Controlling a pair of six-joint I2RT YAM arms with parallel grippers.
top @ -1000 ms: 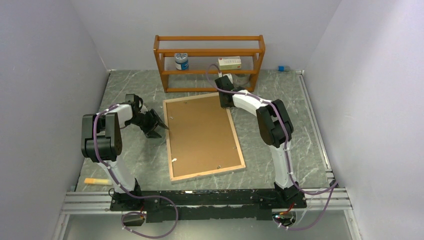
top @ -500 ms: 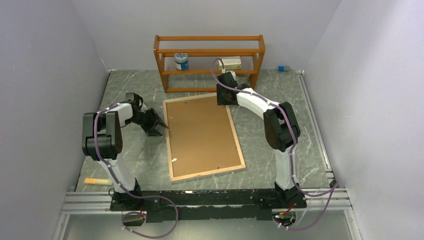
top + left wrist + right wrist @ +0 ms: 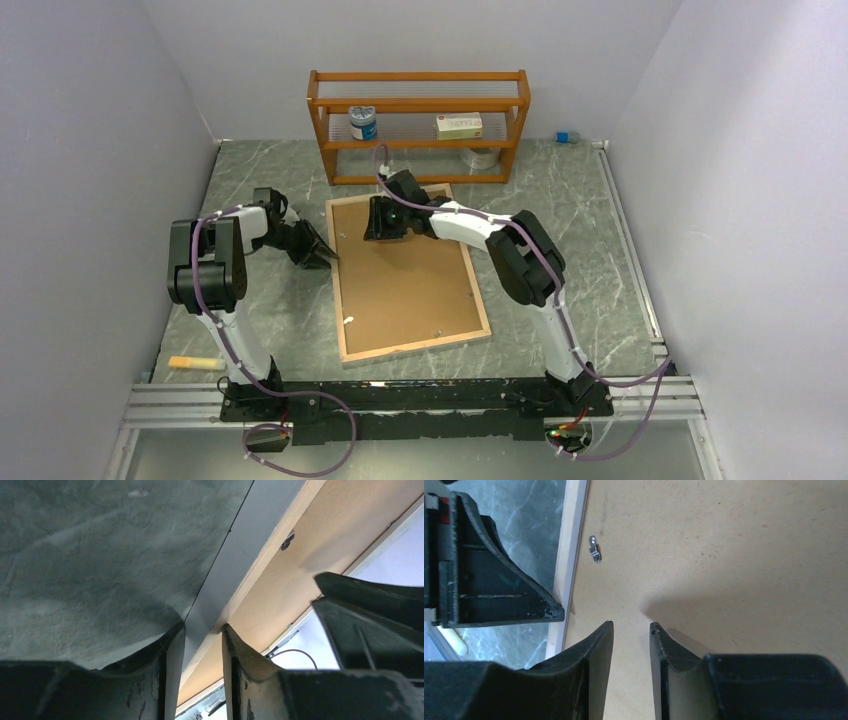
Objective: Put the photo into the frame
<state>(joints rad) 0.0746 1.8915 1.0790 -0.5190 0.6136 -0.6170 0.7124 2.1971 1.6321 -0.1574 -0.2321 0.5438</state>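
Overhead, the large thin rectangular picture frame (image 3: 415,346) with its light wood back rim lies face down mid-way across the grey marbled table (image 3: 580,220), flat brown backing board (image 3: 410,270) upward. From the left wrist, the left gripper (image 3: 202,630) shows a narrow gap at the frame's left rim; whether it pinches, I cannot tell. From the right wrist, the right gripper (image 3: 631,627) hangs over the board, jaws slightly apart, empty.

Grey-green marbled table (image 3: 560,200), bearing a large rectangular light-wood-rimmed picture frame (image 3: 415,343) lying back up, an orange wooden shelf rack (image 3: 420,76) at the far edge, and a pale orange stick (image 3: 195,362) at the near left.
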